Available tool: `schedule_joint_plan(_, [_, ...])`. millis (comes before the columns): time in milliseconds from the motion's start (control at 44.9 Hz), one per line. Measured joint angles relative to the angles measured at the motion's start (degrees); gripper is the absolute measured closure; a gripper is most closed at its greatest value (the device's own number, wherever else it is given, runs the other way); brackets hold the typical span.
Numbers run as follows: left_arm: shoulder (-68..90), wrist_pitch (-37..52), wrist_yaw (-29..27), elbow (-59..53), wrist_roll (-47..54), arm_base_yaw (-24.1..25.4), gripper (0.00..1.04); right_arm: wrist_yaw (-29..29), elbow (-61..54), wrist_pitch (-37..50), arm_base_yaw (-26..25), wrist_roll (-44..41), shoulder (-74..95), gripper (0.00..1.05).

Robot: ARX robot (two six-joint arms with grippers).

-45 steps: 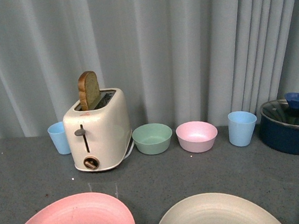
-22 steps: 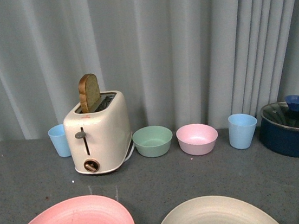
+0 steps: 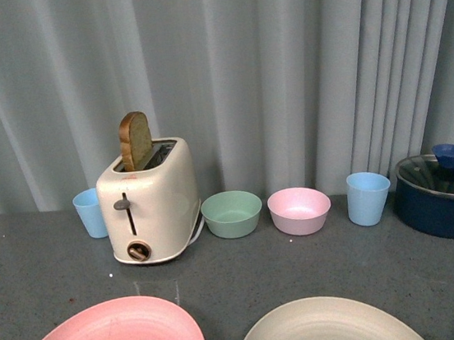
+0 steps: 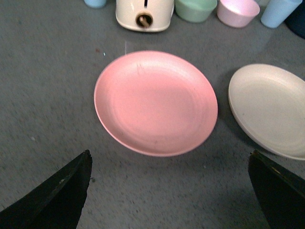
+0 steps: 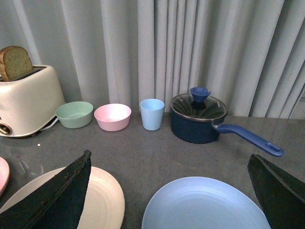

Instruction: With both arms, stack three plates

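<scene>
Plates: the pink plate [image 4: 155, 102], cream plate [image 4: 269, 107] and light blue plate [image 5: 207, 205] lay apart, side by side, on the grey table [image 4: 47, 71].
Your left gripper [image 4: 169, 153]: hung above the pink plate, fingers spread, empty.
Your right gripper [image 5: 169, 155]: hung above the light blue plate, fingers spread.

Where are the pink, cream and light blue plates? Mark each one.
pink plate [image 4: 155, 102]: left wrist view, centre of its face.
cream plate [image 4: 269, 109]: left wrist view, middle of its visible face.
light blue plate [image 5: 207, 205]: right wrist view, middle of its visible face.
</scene>
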Motion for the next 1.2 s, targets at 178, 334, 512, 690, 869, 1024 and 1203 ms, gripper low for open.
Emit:
schedule_joint_plan(178, [27.2, 13.9, 4.6, 11.3, 6.9, 3.9, 0.07, 0.0, 0.0, 0.0, 0.0, 0.0, 0.0, 0.07])
schedule_joint_plan(334, [47.8, 9.3, 3.8, 25.2, 12.8, 5.7, 0.07, 0.0, 0.0, 0.0, 0.0, 0.0, 0.0, 0.07])
schedule_joint_plan(512, [65.0, -3.1, 2.5, 42.1, 17.7, 6.1, 0.07, 0.0, 0.0, 0.0, 0.0, 0.0, 0.0, 0.07])
schedule_joint_plan(690, [74.3, -12.5, 1.6, 51.9, 16.8, 4.2, 0.07, 0.0, 0.0, 0.0, 0.0, 0.0, 0.0, 0.07])
schedule_joint_plan(869, [76.9, -12.0, 0.8, 51.8, 14.5, -1.1, 0.07, 0.0, 0.0, 0.0, 0.0, 0.0, 0.0, 0.07])
schedule_joint_plan(1024, [79.3, -5.2, -1.1, 48.3, 13.6, -5.6, 0.07, 0.0, 0.0, 0.0, 0.0, 0.0, 0.0, 0.07])
schedule_joint_plan(1203, [82.5, 1.2, -4.5, 47.4, 15.3, -6.3, 0.07, 0.0, 0.0, 0.0, 0.0, 0.0, 0.0, 0.07])
